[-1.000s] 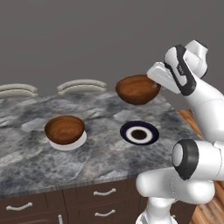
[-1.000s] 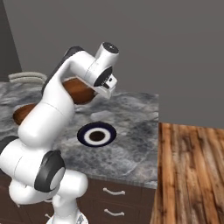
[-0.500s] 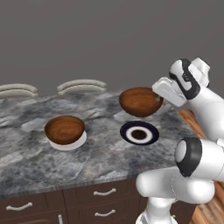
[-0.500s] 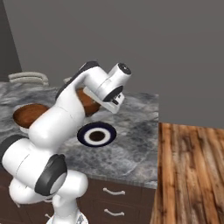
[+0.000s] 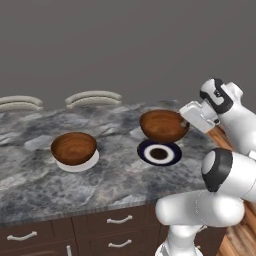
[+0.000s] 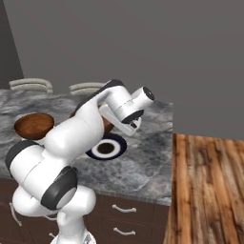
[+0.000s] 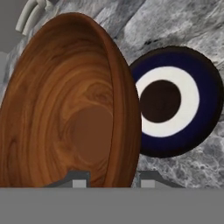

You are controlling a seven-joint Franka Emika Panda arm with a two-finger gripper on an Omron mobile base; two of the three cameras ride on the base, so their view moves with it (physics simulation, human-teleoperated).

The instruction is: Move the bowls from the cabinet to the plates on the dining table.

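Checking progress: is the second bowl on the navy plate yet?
Not yet. The bowl hangs above the navy plate, held at its rim by the gripper.

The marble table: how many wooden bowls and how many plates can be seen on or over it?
Round reddish-brown wooden bowls: 2, one on a plate, one held above the table.
Small round plates: 2, white and dark navy.
Total: 4.

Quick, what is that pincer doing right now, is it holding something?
Pincer: closed on the rim of a wooden bowl, carrying it above the navy plate.
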